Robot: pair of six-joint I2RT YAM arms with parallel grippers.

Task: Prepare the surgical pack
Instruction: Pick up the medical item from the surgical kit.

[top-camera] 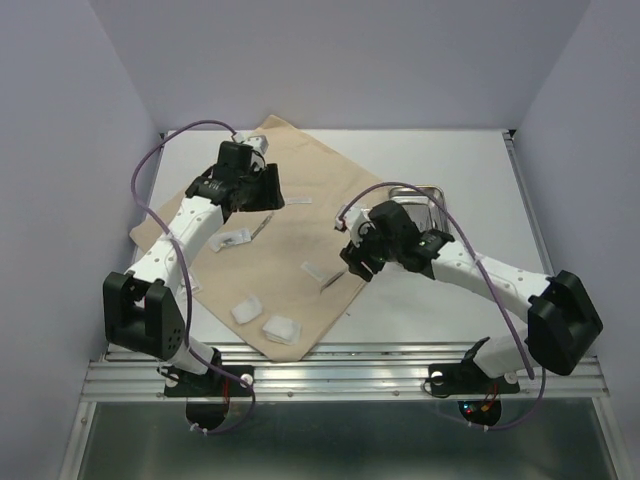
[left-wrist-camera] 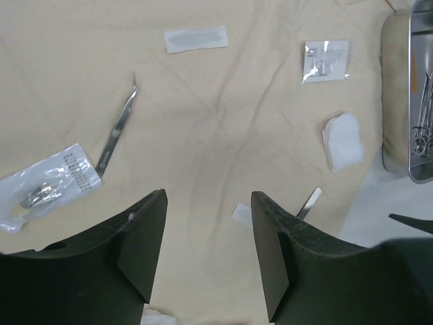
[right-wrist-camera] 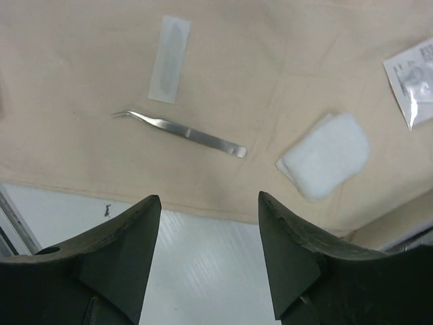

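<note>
The beige cloth [top-camera: 300, 160] lies spread on the table. The steel tray [top-camera: 432, 190] stands at its right corner, partly hidden by my right arm. In the left wrist view the tray [left-wrist-camera: 399, 101] holds scissors [left-wrist-camera: 425, 115]. Curved forceps [right-wrist-camera: 183, 131] lie near the cloth's right edge. A thin steel instrument [left-wrist-camera: 118, 128] lies near a plastic packet [left-wrist-camera: 47, 183]. Gauze pads [top-camera: 282, 328] sit near the front corner. My left gripper [top-camera: 262, 192] [left-wrist-camera: 208, 196] is open and empty above the cloth. My right gripper [top-camera: 356, 260] [right-wrist-camera: 210, 198] is open and empty over the cloth's edge.
A white paper strip [left-wrist-camera: 196, 38] and a small sealed packet [left-wrist-camera: 326, 61] lie on the cloth [left-wrist-camera: 223, 122]. Another gauze pad [right-wrist-camera: 326, 156] is by the forceps. White walls close the table at left, back and right. A metal rail [top-camera: 340, 380] runs along the front.
</note>
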